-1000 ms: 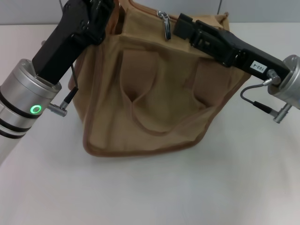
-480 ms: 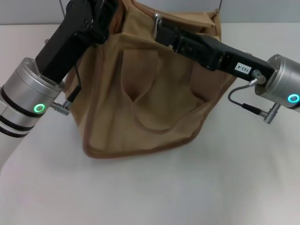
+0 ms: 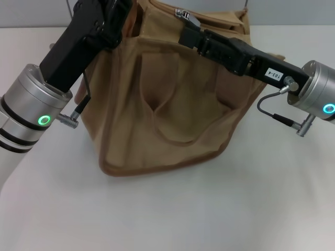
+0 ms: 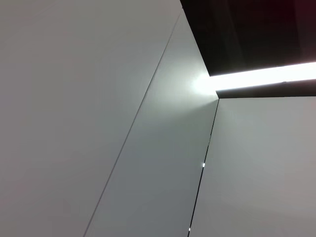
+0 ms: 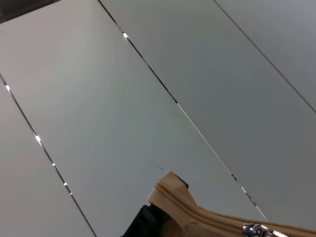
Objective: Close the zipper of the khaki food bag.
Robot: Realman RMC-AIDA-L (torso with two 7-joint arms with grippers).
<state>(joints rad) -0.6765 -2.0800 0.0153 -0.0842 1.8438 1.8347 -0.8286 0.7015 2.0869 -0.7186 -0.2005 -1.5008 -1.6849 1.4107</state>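
Fingers of the right gripper point(image 3: 189, 32), part open, are beside the zipper point(image 3: 184, 15) pull on the khaki food bag point(image 3: 167, 110), while the left gripper point(image 3: 112, 13) pins the far-left corner, its grip hidden.

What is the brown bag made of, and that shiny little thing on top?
The khaki food bag looks like matte woven canvas cloth: it sags and folds softly, with darker stitched edge binding. The zipper has tan fabric tape, and its pull tab looks like polished silver metal, since it glints. The right gripper is beside the tab; the left gripper is at the bag's corner.

The bag point(image 3: 167, 99) stands on the table point(image 3: 167, 214). The left gripper point(image 3: 112, 13) is at its top left corner. The right gripper point(image 3: 188, 32) is at the zipper pull point(image 3: 186, 15) on top.
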